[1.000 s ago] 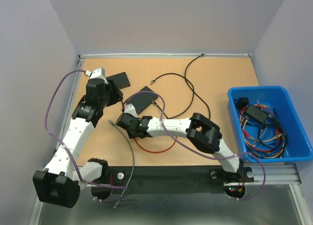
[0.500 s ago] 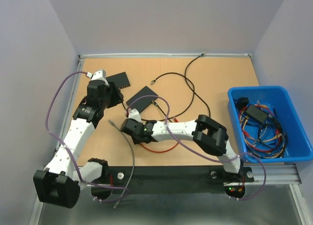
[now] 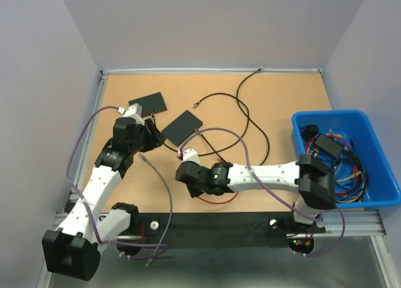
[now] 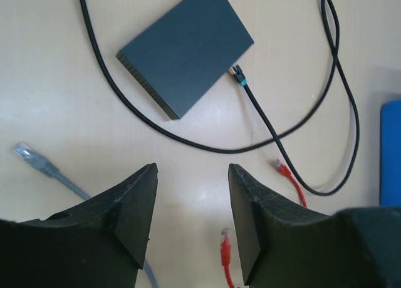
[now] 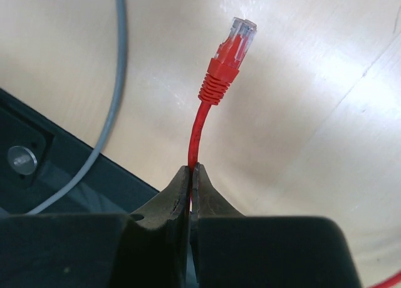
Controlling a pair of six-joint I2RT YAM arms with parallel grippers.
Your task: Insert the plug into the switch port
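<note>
Sticking out ahead of my right gripper point(image 5: 191, 174), the red plug point(image 5: 237, 41) points its clear tip away from the fingers. Its long axis runs roughly in line with them, leaning slightly to one side. The jaws are pinched tight on the red cable point(image 5: 198, 128) a little behind the ribbed boot. The plug sits near the front edge of the tan table point(image 5: 313, 113), with a grey cable point(image 5: 119, 50) beside it. My left gripper point(image 4: 191, 175) hovers with jaws apart and nothing between them, looking down on the dark switch point(image 4: 186, 50) lying flat farther back. A black cable point(image 4: 238, 74) ends just beside the switch's edge. A blue bin point(image 3: 332, 113) of cables sits at the right, and pale walls enclose the table.
</note>
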